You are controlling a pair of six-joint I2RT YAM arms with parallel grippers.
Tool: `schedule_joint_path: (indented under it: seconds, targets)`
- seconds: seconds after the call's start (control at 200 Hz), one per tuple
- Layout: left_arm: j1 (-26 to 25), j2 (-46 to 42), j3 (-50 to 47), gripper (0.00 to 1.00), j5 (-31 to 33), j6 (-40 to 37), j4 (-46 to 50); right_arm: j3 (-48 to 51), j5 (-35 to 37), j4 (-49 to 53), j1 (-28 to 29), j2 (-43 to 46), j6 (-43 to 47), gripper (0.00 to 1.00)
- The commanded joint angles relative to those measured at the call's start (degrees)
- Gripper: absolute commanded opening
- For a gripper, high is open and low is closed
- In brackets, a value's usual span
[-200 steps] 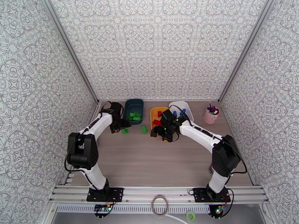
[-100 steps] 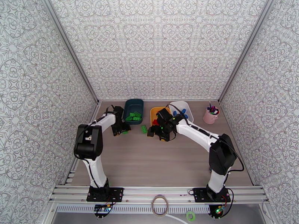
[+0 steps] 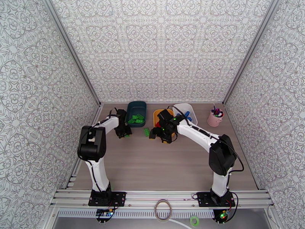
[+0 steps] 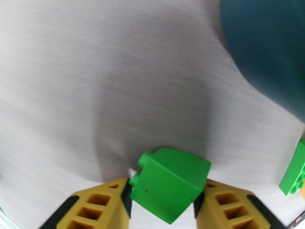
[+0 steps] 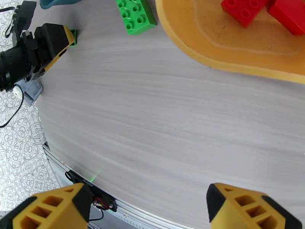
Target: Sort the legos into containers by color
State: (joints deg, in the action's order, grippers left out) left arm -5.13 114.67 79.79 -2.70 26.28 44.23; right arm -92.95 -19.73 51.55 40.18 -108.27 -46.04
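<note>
Looks like we're nearly done: left pincer (image 4: 164,195) clamps a small green brick (image 4: 171,176) beside the teal tub (image 3: 135,107), right pincer (image 5: 149,191) gapes empty, one larger green brick (image 5: 135,14) sits loose on the tabletop (image 5: 171,111).

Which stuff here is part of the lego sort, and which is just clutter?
Job: held green brick in left end effector, loose green brick, red bricks, teal tub, yellow tub, white tub.
Clutter: pink cup, green tape roll.
</note>
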Motion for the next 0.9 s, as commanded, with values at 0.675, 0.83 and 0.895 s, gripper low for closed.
schedule_joint_path:
  seconds: [0.675,0.83,0.895]
  targets:
    - [-1.38,-18.09,-6.06,0.37,-1.43,0.17,2.18,2.19,1.44,-2.74,0.15,1.72,-0.69,0.84]
    - [-1.66,-16.61,0.83,0.37,-3.07,-0.61,3.96,3.46,1.68,-2.98,0.09,2.45,-0.91,0.84]
    - [-1.65,-14.44,4.94,0.37,-3.86,-0.79,4.80,3.63,2.00,-2.80,0.01,2.79,-0.88,0.84]
